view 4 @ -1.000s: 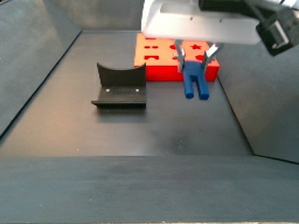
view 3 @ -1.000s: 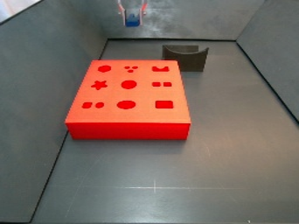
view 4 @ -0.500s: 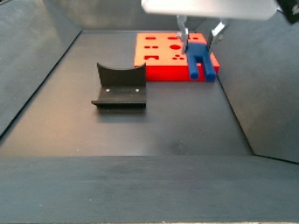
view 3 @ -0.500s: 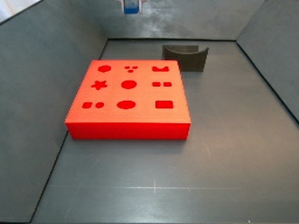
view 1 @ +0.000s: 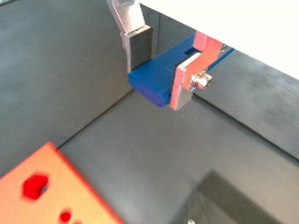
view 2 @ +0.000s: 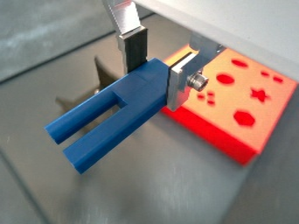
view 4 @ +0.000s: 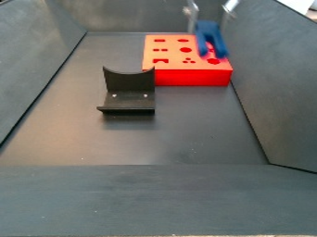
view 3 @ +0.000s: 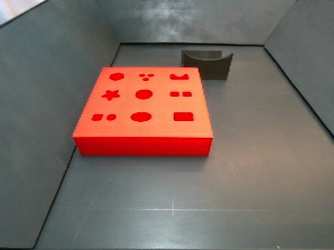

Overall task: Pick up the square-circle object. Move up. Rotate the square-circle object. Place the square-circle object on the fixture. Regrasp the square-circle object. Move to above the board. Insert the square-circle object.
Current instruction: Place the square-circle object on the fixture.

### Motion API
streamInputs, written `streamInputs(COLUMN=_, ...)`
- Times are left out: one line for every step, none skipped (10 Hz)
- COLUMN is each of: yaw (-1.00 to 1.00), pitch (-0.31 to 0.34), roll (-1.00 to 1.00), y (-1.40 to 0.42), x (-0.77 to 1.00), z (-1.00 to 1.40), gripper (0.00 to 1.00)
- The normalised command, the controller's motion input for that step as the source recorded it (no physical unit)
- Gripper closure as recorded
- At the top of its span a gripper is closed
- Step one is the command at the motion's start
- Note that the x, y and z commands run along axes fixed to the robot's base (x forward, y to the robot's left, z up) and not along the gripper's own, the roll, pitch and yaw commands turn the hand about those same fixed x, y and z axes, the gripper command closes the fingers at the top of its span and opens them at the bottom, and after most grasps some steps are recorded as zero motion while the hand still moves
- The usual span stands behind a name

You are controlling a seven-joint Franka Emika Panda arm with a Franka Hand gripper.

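Gripper up high, jaws clamped on small blue plastic square-circle object, off floor, above bare floor beside big flat red board. Dark U-shaped fixture sits w/o load.

- I can read no text, label, brand, number or sign anywhere in these pictures.
- My gripper carries no lettering on its silver fingers in either wrist view.
- The blue square-circle object clamped between my fingers is plain plastic.
- The red board near me shows only shaped cut-outs, no characters.
- The dark fixture, well apart from my gripper, is unmarked too.
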Motion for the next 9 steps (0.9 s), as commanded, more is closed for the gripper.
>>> streamInputs(yaw=0.02, pitch=0.165, roll=0.21, y=-0.59, x=1.0, z=0.31, gripper=1.0)
streamInputs(yaw=0.02, pitch=0.163, roll=0.18, y=-0.49, x=1.0, z=0.27, gripper=1.0)
streamInputs(yaw=0.02, pitch=0.155, roll=0.13, y=-0.29, x=0.91, z=0.17, gripper=1.0)
streamInputs(yaw=0.02, pitch=0.148, roll=0.11, y=-0.22, x=0.83, z=0.13, gripper=1.0)
streamInputs(yaw=0.03, pitch=0.153, roll=0.1, y=-0.12, x=0.69, z=0.07, gripper=1.0)
streamInputs(yaw=0.04, pitch=0.153, roll=0.09, y=-0.06, x=0.58, z=0.03, gripper=1.0)
streamInputs(yaw=0.04, pitch=0.157, roll=0.09, y=-0.02, x=0.44, z=0.01, gripper=1.0)
streamInputs(yaw=0.04, pitch=0.159, roll=0.08, y=-0.02, x=0.38, z=0.02, gripper=1.0)
streamInputs(yaw=0.04, pitch=0.156, roll=0.07, y=-0.01, x=0.21, z=0.01, gripper=1.0)
